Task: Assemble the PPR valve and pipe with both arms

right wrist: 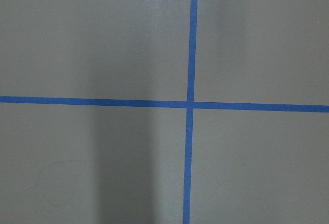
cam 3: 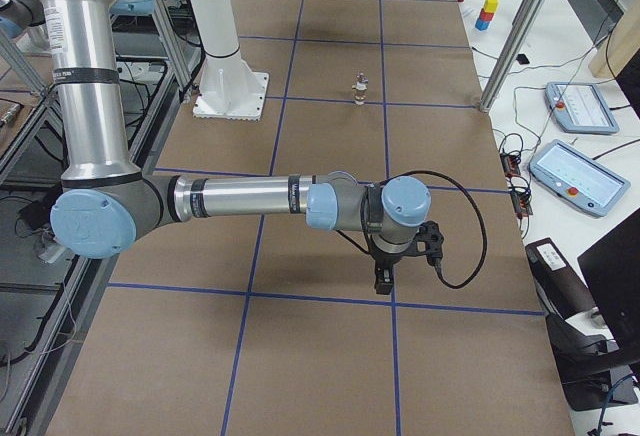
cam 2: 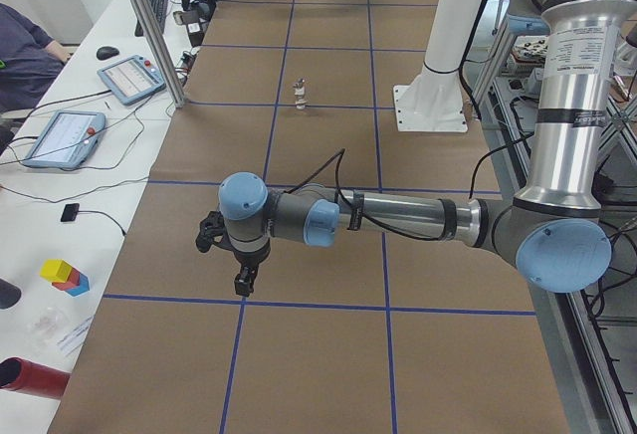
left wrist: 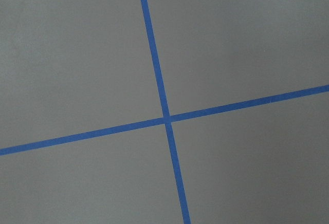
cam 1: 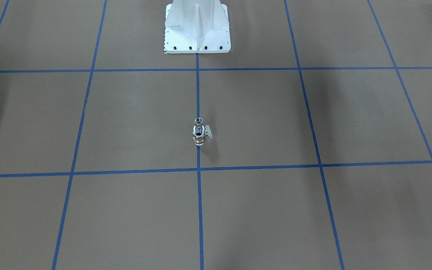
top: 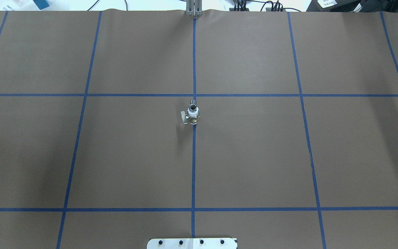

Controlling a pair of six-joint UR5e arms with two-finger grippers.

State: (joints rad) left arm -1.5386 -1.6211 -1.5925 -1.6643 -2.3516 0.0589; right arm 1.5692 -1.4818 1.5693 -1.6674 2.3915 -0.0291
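The PPR valve (cam 1: pixel 199 139), white with a brass middle and a small side lever, stands upright on the centre tape line of the table. The silver pipe (cam 1: pixel 198 120) sits on top of it, and the two touch as one stack. The stack also shows from overhead, the valve (top: pixel 193 118) below the pipe (top: pixel 192 102). Both arms are outside the front and overhead views. My left gripper (cam 2: pixel 244 280) hangs low over the table's left end, far from the stack. My right gripper (cam 3: pixel 384 278) hangs low over the right end. I cannot tell whether either is open or shut. Both wrist views show only tape crossings.
The white robot base (cam 1: pixel 197 30) stands behind the stack. Brown paper with a blue tape grid (top: pixel 193 173) covers the table. A metal post (cam 2: pixel 149 31), tablets (cam 2: pixel 60 137) and a seated person (cam 2: pixel 25 51) are at the operators' side.
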